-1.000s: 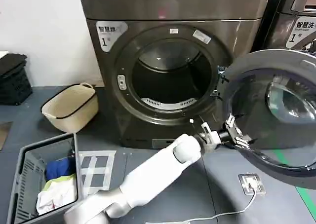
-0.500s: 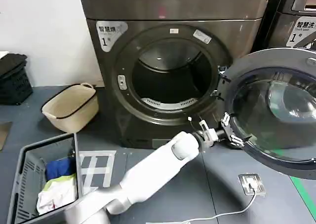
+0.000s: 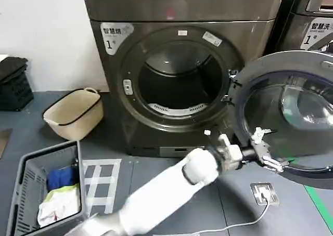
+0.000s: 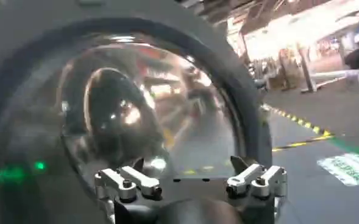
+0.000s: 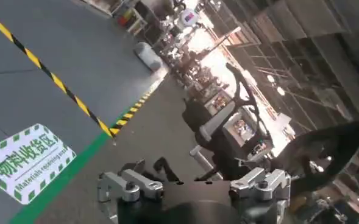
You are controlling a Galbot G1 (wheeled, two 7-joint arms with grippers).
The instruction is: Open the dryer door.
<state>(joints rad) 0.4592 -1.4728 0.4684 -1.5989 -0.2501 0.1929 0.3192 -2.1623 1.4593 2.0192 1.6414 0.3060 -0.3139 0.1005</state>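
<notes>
- Head view: the grey-brown front-loading dryer (image 3: pixel 182 64) stands against the back wall, with its round drum opening (image 3: pixel 179 80) uncovered and dark inside.
- The dryer door (image 3: pixel 291 116), a large round porthole with a wide grey inner rim and a dark tinted glass bowl, is swung wide open on the right of the machine, its inner face turned toward the camera.
- The left gripper (image 3: pixel 266 153), at the end of a long white arm (image 3: pixel 171 189) reaching across from the lower left, sits at the door's lower inner rim; its fingers are spread apart and grip nothing.
- On the floor to the left stand a cream oval laundry basket with a dark rim (image 3: pixel 74 113) and a grey plastic crate (image 3: pixel 31 194) holding blue and white cloth.
- A small square floor plate with a white cable (image 3: pixel 264 193) lies below the door.
- Left wrist view: the left gripper (image 4: pixel 191 182) has both fingertips (image 4: pixel 130 182) well apart, just in front of the door's glass bowl (image 4: pixel 149 115), ringed by the grey rim.
- Right wrist view: the right gripper (image 5: pixel 194 185) hangs with its fingers parted and empty above a grey floor (image 5: pixel 57 73) marked with yellow-black striped tape (image 5: pixel 63 91) and a green line.
</notes>
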